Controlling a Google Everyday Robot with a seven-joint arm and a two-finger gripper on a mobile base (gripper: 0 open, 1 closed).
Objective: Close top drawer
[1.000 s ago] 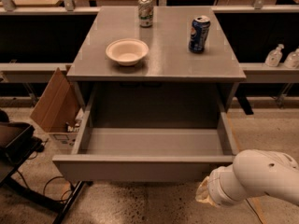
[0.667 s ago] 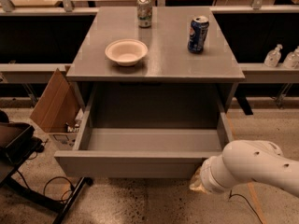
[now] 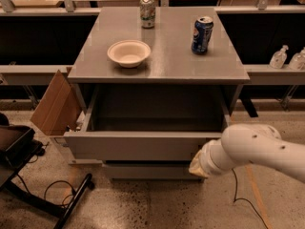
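The top drawer (image 3: 136, 146) is a wide grey metal drawer with a plain flat front. It stands partly pulled out of the grey cabinet (image 3: 162, 66), and its inside looks empty. My white arm (image 3: 257, 149) comes in from the right. My gripper (image 3: 196, 166) is at the arm's tip, right at the lower right part of the drawer front, and is mostly hidden by the wrist. A lower grey drawer front (image 3: 147, 171) shows just below.
On the cabinet top stand a white bowl (image 3: 128, 52), a silver can (image 3: 147, 12) and a blue can (image 3: 202, 35). A cardboard piece (image 3: 55, 104) leans at the cabinet's left. A black chair base (image 3: 28, 175) and cables lie on the floor at left. Bottles (image 3: 279, 57) stand on a shelf at right.
The drawer has slid inward, so less of its inside shows. My arm has moved left and toward the cabinet, staying at the drawer front's right part.
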